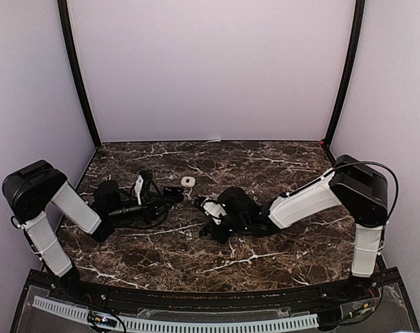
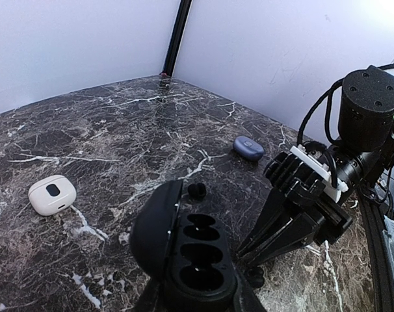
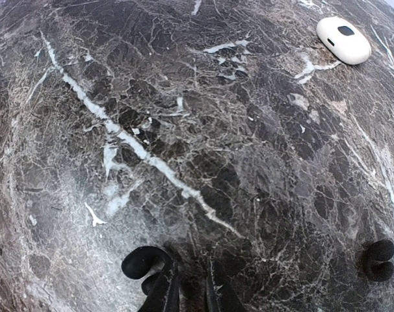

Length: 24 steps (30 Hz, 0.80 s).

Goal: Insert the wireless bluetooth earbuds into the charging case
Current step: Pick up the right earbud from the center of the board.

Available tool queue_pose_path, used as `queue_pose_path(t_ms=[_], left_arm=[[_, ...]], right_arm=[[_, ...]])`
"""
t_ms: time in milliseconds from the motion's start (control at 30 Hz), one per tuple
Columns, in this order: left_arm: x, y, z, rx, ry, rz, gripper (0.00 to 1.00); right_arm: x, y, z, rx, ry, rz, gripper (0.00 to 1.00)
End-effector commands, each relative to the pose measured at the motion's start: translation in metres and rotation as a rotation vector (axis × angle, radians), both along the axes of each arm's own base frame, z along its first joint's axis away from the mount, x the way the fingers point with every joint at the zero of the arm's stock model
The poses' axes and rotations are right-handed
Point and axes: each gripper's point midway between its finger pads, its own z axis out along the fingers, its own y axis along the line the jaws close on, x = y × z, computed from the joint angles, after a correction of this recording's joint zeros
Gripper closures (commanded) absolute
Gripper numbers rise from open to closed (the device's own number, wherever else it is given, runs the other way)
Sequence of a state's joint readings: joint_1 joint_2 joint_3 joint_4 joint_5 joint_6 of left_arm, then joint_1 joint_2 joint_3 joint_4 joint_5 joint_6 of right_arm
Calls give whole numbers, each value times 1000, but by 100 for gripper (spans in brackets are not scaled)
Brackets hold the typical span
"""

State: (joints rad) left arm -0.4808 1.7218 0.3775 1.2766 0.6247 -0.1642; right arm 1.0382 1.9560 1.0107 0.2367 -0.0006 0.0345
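My left gripper (image 1: 165,198) is clamped on the black case (image 2: 197,260), a finger on either side of its base. It holds the case up, clear of the table (image 2: 119,130). The lid (image 2: 155,227) stands open, tipped back to one side, and the wells face up.

My right gripper (image 3: 192,294) points down at the marble just beside the black case. Its fingers (image 3: 164,292) sit close, with only a thin gap between them. I cannot tell whether they pinch anything or are simply nearly closed.

The first bud (image 3: 144,263), dark and curled, lies on the table against the outer side of one finger, not between the two. The second bud (image 2: 197,190), also dark, lies on the marble just behind the black case, near the lid's hinge end and outside the wells. In my right wrist view a side bud (image 3: 379,260) shows near the frame edge, well apart from my fingers. I cannot tell whether it is the second bud seen from the other side.

The white case (image 2: 52,194) lies closed on the table, well apart from both grippers. A blue case (image 2: 248,146), closed too, lies farther back, beyond my right gripper.
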Motion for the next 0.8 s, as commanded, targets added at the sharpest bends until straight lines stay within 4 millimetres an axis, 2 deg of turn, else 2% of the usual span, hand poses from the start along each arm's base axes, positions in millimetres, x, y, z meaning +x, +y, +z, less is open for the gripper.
queue_pose_path(t_ms=[0, 467, 767], left_arm=[[0, -4, 16, -19, -47, -22, 100], [0, -4, 16, -18, -47, -24, 100], [0, -4, 16, -16, -46, -24, 100]], right_arm=[[-10, -1, 3, 13, 19, 37, 86], [-24, 1, 15, 63, 53, 89, 85], [-22, 8, 8, 52, 71, 93, 83]])
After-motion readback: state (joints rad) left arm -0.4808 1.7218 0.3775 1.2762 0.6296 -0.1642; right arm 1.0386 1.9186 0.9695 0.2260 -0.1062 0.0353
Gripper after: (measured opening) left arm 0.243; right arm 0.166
